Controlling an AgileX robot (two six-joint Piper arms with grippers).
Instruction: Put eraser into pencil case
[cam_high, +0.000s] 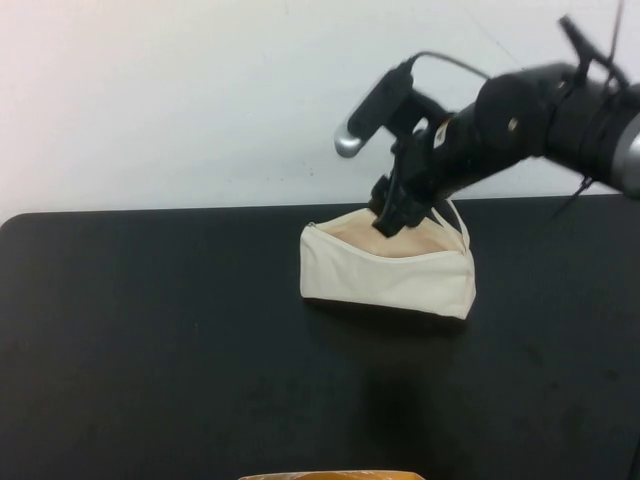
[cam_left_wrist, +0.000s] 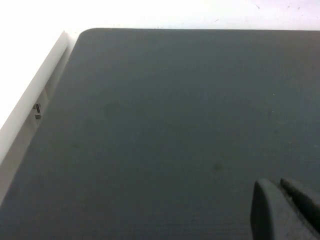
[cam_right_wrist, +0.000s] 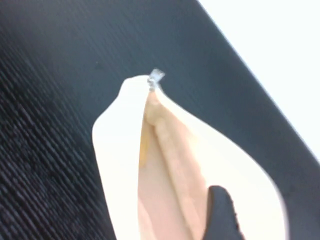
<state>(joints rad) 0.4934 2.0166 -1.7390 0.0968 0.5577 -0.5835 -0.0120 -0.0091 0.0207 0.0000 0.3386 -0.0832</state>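
The pencil case is a cream-white pouch standing on the black table, its zip open and its peach lining showing. My right gripper hangs at the pouch's mouth, its tip above the opening. In the right wrist view one dark finger sits over the peach lining of the pencil case, with no second finger beside it, so the jaws stand open. The eraser is hidden. My left gripper is shut and empty above bare table, and it is out of the high view.
A thin loop strap sticks up at the pouch's right end, and the zip pull is at its other end. The table's far edge meets a white wall. An orange object peeks in at the front edge.
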